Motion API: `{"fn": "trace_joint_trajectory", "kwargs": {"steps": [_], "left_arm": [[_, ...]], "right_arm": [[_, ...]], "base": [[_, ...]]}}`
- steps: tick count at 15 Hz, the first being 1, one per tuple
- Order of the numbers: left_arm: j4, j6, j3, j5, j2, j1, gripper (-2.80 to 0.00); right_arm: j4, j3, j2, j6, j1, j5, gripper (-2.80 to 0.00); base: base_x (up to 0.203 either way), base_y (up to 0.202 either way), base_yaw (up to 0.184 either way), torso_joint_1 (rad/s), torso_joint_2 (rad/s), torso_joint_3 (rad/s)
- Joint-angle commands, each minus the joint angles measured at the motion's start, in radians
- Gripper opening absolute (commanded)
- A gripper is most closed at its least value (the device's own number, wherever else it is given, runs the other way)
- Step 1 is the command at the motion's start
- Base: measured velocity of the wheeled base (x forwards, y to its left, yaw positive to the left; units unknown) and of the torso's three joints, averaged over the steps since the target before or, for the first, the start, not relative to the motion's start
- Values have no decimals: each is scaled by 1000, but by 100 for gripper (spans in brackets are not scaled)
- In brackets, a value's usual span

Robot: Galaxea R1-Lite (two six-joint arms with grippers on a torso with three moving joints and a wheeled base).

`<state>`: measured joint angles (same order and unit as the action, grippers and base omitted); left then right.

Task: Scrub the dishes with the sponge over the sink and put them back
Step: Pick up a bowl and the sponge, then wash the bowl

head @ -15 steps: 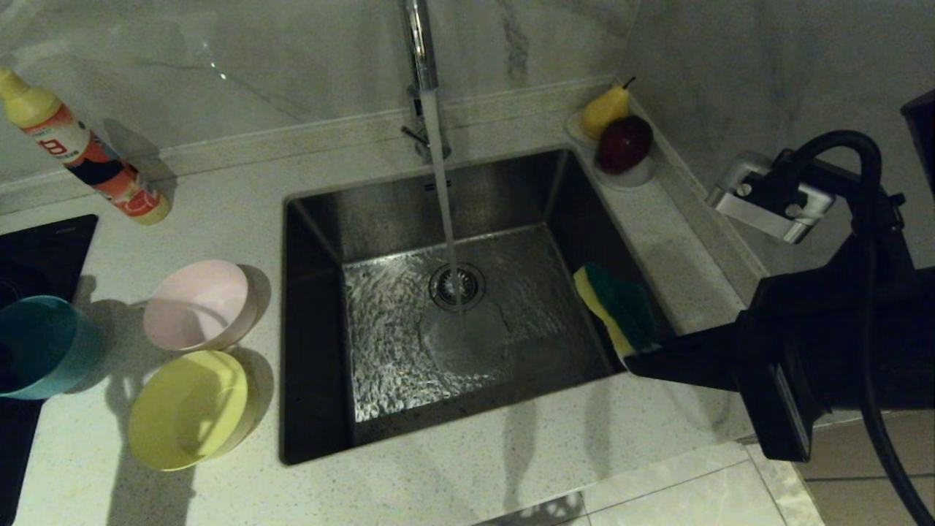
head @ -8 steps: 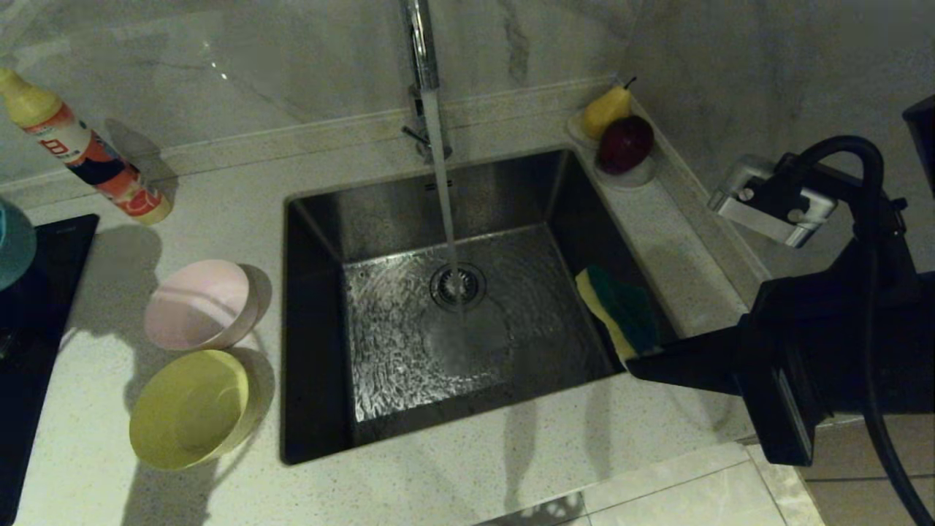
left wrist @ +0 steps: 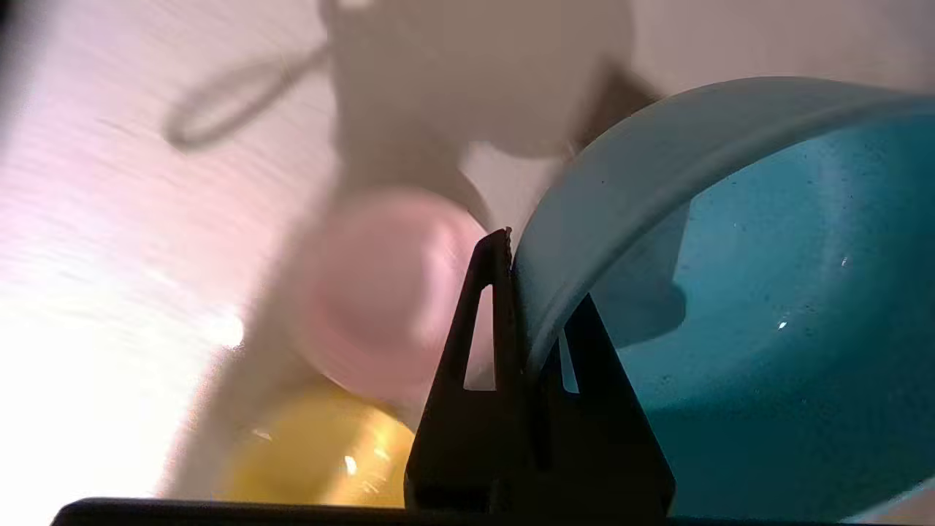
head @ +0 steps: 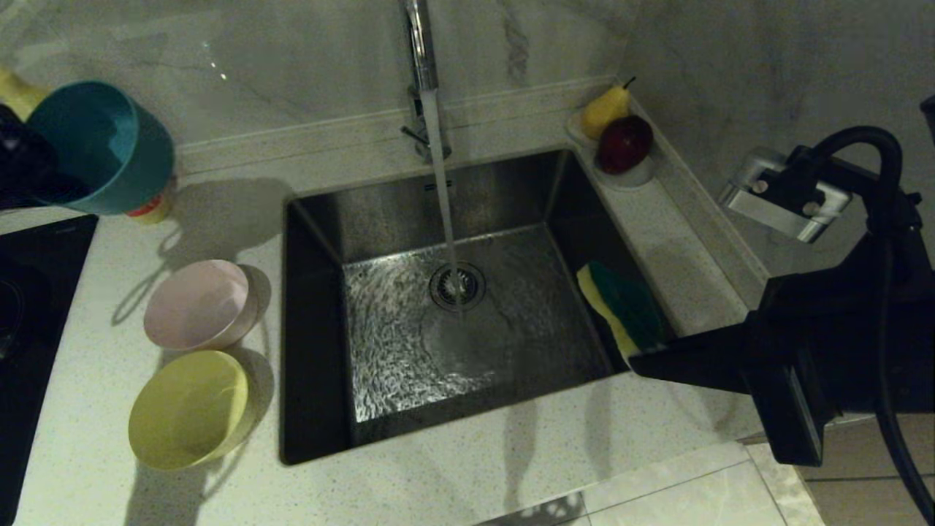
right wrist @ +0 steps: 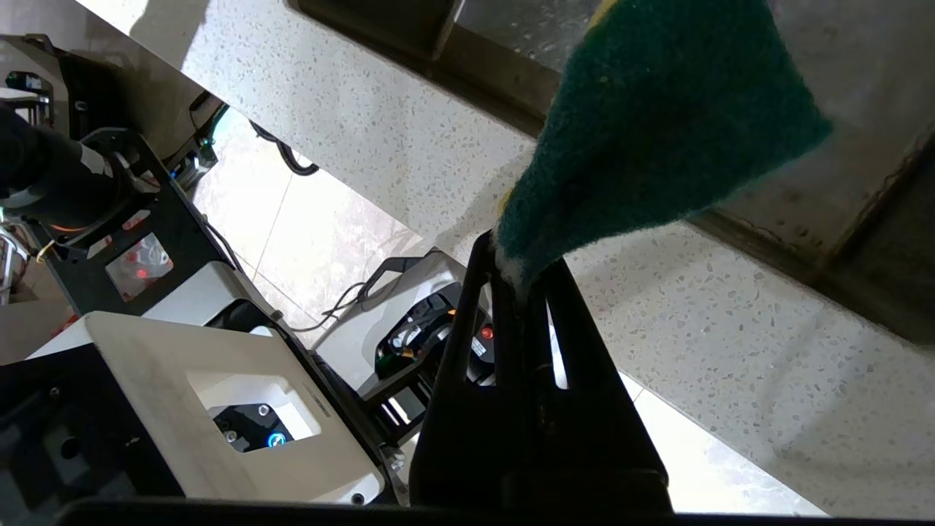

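My left gripper [head: 25, 172] is up at the far left, shut on the rim of the light blue bowl [head: 102, 146], which hangs tilted above the counter with its mouth facing the camera. The left wrist view shows one finger outside and one inside the blue bowl [left wrist: 767, 292], the gripper [left wrist: 533, 292] pinching its wall. Below sit the pink bowl [head: 199, 303] and the yellow bowl [head: 188, 409], left of the sink [head: 329, 241]. My right gripper [head: 643, 358] is shut on the green-and-yellow sponge [head: 621, 307] at the sink's right edge; the right gripper [right wrist: 522, 277] clamps one corner of the sponge [right wrist: 657, 124].
Water runs from the chrome tap [head: 420, 44] onto the drain strainer [head: 457, 285]. A detergent bottle [head: 150, 208] stands mostly hidden behind the blue bowl. A white dish [head: 632, 175] with a pear and a dark red fruit sits at the back right. A black hob [head: 44, 248] lies far left.
My left gripper has lifted the blue bowl from low at the left edge up and toward the back, in front of the bottle. The right arm and sponge have stayed put.
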<state>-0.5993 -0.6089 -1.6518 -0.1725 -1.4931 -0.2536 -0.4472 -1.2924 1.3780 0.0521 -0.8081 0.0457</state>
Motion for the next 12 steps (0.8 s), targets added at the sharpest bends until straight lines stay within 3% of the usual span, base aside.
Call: {"fn": "trace_joint_trajectory", "kwargs": {"steps": [1,5,9,12], "left_arm": [[-15,-17,-6,93,-27,181,-280],[-16,-63,1,252,-120,439,-280],[73,-93,18,340,-211,604,-280],[170,-95,51,367,-270,691,-280]], "right_arm": [[-2,-2,-7,-1,0,2,-280],[-1,2,-22,-3,0,2,-280],[26,6,-29,-3,0,2,-280],[76,22,-31,-6,0,0,-280]], "base": [[0,0,0,0,0,0],[0,0,0,0,0,0],[0,0,0,0,0,0],[0,0,0,0,0,0]]}}
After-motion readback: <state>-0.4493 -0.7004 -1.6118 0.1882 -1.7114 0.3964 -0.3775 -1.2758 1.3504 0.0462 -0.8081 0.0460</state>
